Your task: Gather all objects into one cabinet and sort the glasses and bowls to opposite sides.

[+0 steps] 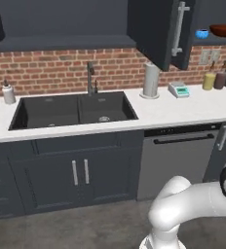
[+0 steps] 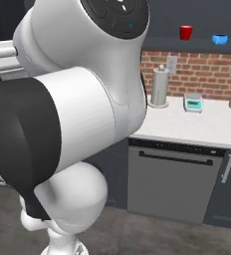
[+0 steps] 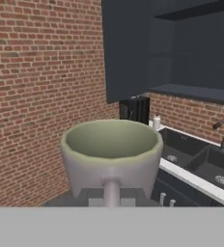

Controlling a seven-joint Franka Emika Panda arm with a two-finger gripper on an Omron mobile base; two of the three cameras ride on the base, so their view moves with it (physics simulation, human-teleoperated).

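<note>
1. The end effector is pinched on the mug, which fills the hand view, held in the air away from the cabinet.
2. The red cup, blue bowl and brown bowl sit on the cabinet shelf.
3. Risk: the mug could clip the open door on the way in.
4. Risk: set among the bowls, it would spoil the sorting.
</note>
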